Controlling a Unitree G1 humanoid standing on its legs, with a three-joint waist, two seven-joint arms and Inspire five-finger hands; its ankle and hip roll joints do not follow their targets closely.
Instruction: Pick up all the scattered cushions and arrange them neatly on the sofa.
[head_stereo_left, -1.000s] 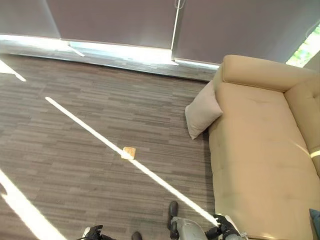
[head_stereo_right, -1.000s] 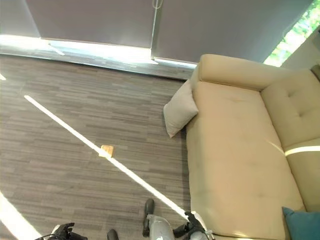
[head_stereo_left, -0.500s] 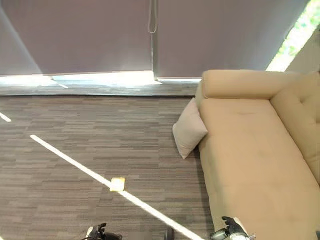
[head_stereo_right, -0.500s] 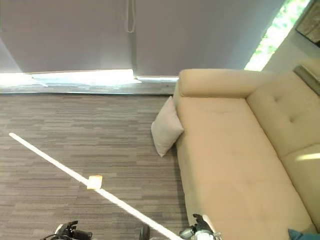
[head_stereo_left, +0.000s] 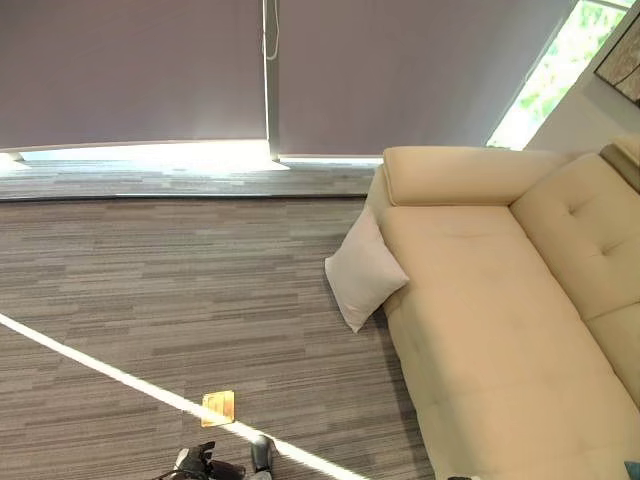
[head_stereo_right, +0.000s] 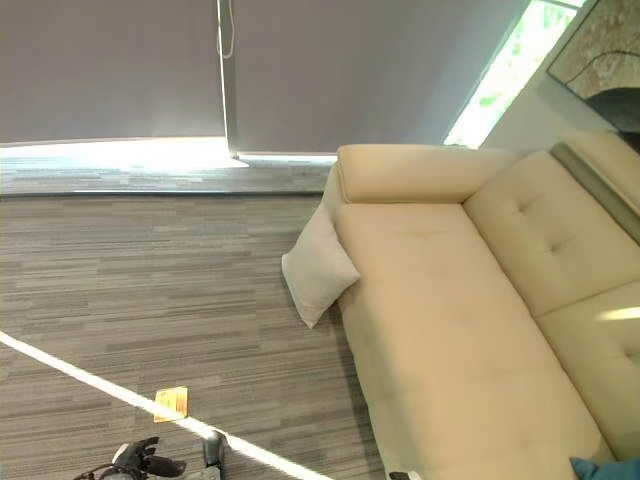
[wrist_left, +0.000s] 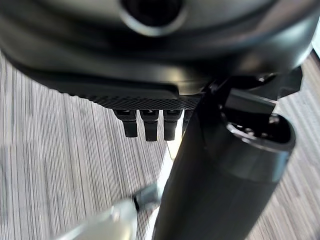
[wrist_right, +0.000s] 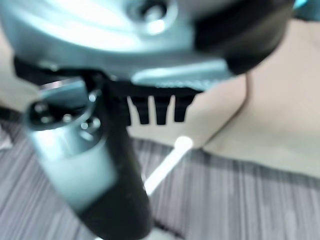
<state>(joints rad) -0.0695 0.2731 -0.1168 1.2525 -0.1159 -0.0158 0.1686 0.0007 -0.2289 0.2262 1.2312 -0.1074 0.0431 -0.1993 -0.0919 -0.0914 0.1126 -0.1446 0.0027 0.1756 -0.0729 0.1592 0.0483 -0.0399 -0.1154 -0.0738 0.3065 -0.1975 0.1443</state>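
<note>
carpet grey, striped; pale cushion leaning against beige sofa; both robot hands relaxed, empty.

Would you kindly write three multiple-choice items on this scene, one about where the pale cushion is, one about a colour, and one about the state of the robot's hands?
1. Where is the pale cushion?
A. On the floor, leaning against the sofa's front near its armrest
B. Flat on the sofa seat
C. Under the window blinds

2. What colour is the cushion corner at the lower right edge of the right eye view?
A. Red
B. Teal
C. Black

3. What are the left hand and right hand doing?
A. Both are curled round cushions
B. One grips the armrest
C. Both are open and hold nothing

Answers: 1 A, since the cushion stands on the floor against the beige sofa. 2 B, since that corner is teal against the beige seat. 3 C, since each wrist view shows straight fingers with only floor or sofa past them.
</note>
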